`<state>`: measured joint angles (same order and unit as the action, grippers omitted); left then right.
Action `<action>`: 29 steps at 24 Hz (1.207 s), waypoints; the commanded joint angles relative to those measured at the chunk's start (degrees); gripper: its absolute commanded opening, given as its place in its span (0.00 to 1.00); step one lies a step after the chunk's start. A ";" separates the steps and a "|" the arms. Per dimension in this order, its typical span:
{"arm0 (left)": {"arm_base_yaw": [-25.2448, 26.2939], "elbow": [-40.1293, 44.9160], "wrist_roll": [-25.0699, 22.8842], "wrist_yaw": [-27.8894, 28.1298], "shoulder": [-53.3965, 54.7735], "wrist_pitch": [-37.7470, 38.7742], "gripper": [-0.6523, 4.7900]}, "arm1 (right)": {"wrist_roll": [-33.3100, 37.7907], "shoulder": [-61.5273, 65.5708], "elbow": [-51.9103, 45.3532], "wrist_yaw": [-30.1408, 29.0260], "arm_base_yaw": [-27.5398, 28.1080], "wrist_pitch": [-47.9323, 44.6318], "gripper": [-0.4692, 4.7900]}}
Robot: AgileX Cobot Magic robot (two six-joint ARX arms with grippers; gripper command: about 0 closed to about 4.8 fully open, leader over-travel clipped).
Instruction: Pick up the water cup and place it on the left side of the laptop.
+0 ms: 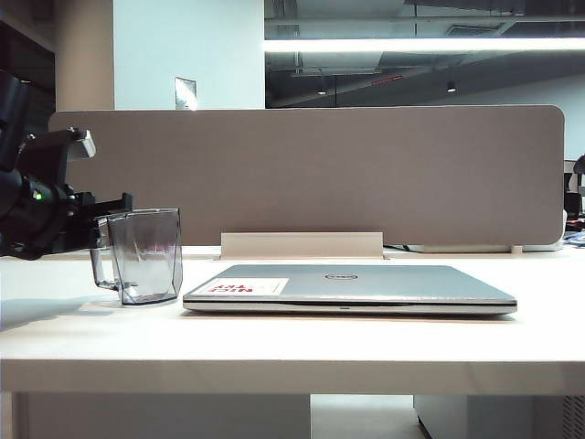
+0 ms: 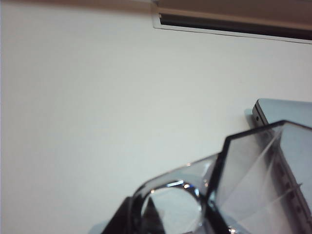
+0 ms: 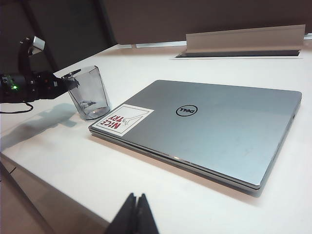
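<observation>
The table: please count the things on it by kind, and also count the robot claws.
Water cup: 1, gripped at its handle by the left claw, left of the laptop.
Laptop: 1, lid closed.
Claws: 2, the right claw shut, away from both.
Total: 4

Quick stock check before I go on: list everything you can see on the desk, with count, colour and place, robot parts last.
cup: one, clear smoky grey, upright at the laptop's left edge, base at or just above the table.
laptop: one, silver, lid closed, table centre.
sticker: one, white with red print, on the lid corner nearest the cup.
table: one, white.
divider: one, beige, behind the table.
left gripper: black, shut on the cup's handle.
right gripper: black, shut, empty, near the front edge.
</observation>
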<state>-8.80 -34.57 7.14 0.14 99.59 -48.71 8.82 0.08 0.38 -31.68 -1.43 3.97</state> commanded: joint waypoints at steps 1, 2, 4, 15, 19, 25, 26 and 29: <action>-0.04 -0.07 -0.04 -0.42 0.11 1.05 0.12 | 0.20 -0.09 -0.17 0.09 0.04 -0.72 0.08; -0.07 -0.07 -0.04 -0.42 0.07 1.03 0.12 | 0.20 -0.09 -0.17 0.09 0.04 -0.70 0.08; -0.04 -0.04 -0.04 -0.42 -0.02 1.05 0.21 | 0.20 -0.09 -0.17 0.09 0.04 -0.70 0.08; -0.07 -0.07 -0.07 -3.61 -2.03 1.05 0.24 | 0.20 -0.09 -0.17 0.07 0.04 -0.72 0.08; -0.07 -0.04 -0.04 -5.51 -2.10 1.40 0.28 | 0.20 -0.09 -0.17 0.04 0.04 -0.70 0.08; -0.07 -0.04 -1.09 -5.33 -2.45 3.15 0.28 | 0.20 -0.09 -0.17 0.04 0.04 -0.72 0.08; -0.07 -0.02 -1.09 -5.33 -2.58 3.43 0.28 | 0.20 -0.09 -0.17 0.02 0.04 -0.72 0.08; -0.07 0.00 -1.14 -5.35 -3.45 4.96 0.29 | 0.20 -0.09 -0.17 0.04 0.04 -0.72 0.08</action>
<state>-8.84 -34.54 6.37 -4.99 97.03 -44.23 8.82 0.08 0.38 -31.70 -1.43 3.97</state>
